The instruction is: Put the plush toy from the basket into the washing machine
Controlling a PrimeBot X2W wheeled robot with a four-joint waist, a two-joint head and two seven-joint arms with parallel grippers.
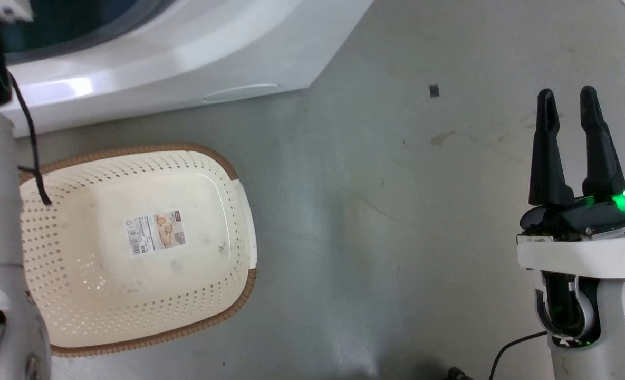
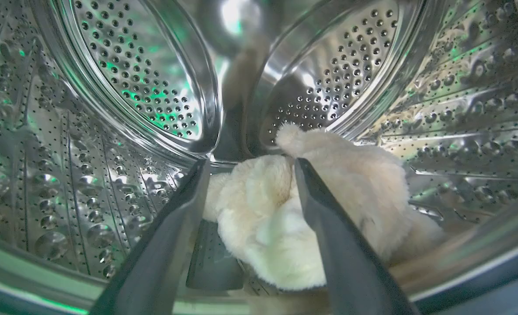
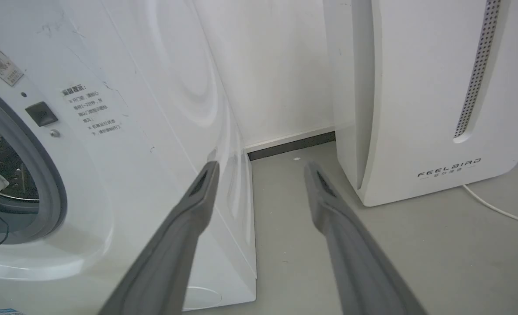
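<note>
Left gripper [image 2: 252, 162] deep in the drum [image 2: 145, 78] of the washing machine [image 1: 185, 53], fingers spread wide, clamping nothing; plush toy [image 2: 263, 205] loose on the drum bottom between and just past the fingertips, right finger lying over its fur; basket [image 1: 133, 150] beside the left forearm, just a label inside. Best to pull straight back along the fingers' own line, keeping them wide so no fur snags and drags the toy out; mind the drum's front rim close under the fingers. Leave right gripper [image 1: 567, 92], open and holding nothing, parked well apart.
</note>
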